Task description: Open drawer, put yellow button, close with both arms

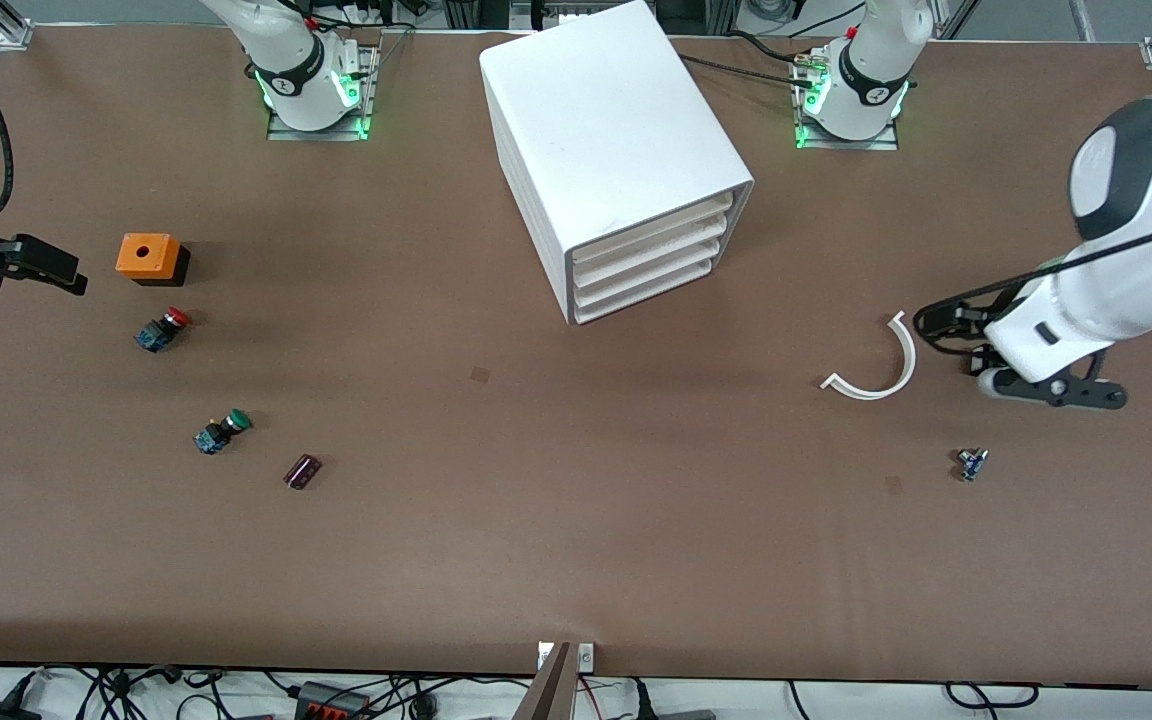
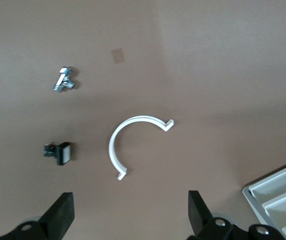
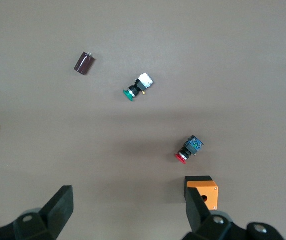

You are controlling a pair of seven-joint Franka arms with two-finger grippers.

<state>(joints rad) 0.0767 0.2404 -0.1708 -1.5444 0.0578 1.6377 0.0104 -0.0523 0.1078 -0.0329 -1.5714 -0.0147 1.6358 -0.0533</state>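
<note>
While no writing is legible, left pincer [image 2: 127, 212] and right pincer [image 3: 127, 207] hang wide above table [image 1: 576, 540].

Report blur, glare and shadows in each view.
Front view: sharp, even light, soft shadow beside the cabinet. Left wrist view: slightly soft, the metal part blurred, diffuse shadow over the table. Right wrist view: clear, faint shadow band near the red button.

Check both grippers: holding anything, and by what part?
Nothing held. The left gripper is open over the white curved piece; the right gripper is open near the orange box.
</note>
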